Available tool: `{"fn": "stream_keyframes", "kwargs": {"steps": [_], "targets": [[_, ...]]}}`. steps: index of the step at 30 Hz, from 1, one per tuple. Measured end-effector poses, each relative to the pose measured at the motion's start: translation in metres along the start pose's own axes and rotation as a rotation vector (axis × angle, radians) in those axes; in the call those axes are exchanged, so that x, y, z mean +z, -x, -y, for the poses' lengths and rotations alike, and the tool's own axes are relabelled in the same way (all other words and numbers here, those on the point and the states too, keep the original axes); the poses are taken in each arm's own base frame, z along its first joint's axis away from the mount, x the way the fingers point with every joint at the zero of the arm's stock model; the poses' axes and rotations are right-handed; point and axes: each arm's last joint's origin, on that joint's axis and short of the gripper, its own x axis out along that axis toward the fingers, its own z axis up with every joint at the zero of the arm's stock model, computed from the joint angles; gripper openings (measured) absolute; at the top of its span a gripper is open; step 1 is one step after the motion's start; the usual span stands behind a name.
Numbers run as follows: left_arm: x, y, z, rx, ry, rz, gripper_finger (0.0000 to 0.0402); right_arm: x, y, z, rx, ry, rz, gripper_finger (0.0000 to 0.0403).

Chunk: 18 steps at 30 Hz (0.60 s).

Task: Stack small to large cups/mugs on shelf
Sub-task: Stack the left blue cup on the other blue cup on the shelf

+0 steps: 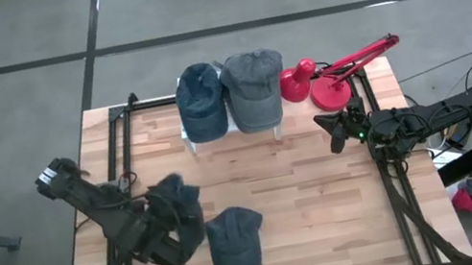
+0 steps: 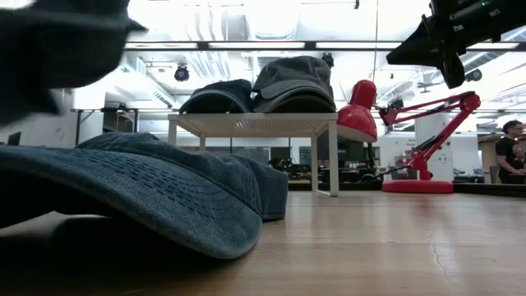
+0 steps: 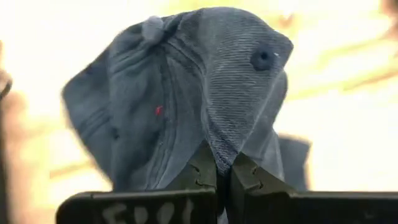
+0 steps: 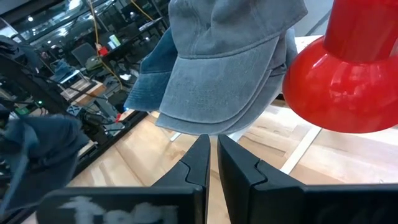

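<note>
The shelf (image 1: 190,141) is a small white rack at the table's far side. On it rest a blue denim cap (image 1: 200,100) and a stack of grey caps (image 1: 254,85), side by side. These soft caps stand for the cups/mugs. Another denim cap (image 1: 236,242) lies on the table near the front edge, resting on its brim and opening (image 2: 148,189). My left gripper (image 1: 175,226) is shut on a dark blue denim cap (image 3: 186,93) to that cap's left, held above the table. My right gripper (image 1: 336,134) hangs shut at the right, near the lamp, touching nothing. My left gripper pinches a gathered fold of the cap's crown cloth (image 3: 217,152) between its two fingers. The fingers slant down toward the table. The cap is lifted clear of the table (image 2: 57,41) and sits crumpled beyond the fingertips, its top button (image 3: 151,26) showing.
A red desk lamp (image 1: 324,80) stands on the table just right of the shelf, its arm reaching to the far right. A black metal frame (image 1: 116,144) runs along the table's left and right sides. Bare wood lies between the shelf and the near cap.
</note>
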Motion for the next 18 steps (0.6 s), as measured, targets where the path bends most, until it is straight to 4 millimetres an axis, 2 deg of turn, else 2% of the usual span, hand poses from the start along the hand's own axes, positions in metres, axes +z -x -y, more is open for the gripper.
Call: {"fn": "stream_keyframes", "kwargs": {"steps": [3, 9, 18], "targets": [[0.012, 0.008, 0.006, -0.089, 0.008, 0.102, 0.0001, 0.0, 0.0, 0.0, 0.0, 0.001, -0.001, 0.0029], [0.042, 0.017, 0.016, -0.154, -0.03, 0.262, 0.0, 0.0, 0.0, 0.0, 0.0, 0.001, 0.0, 0.0029], [0.107, 0.043, 0.028, -0.166, -0.139, 0.465, 0.0, 0.0, 0.0, 0.0, 0.0, 0.001, 0.0, 0.0029]]}}
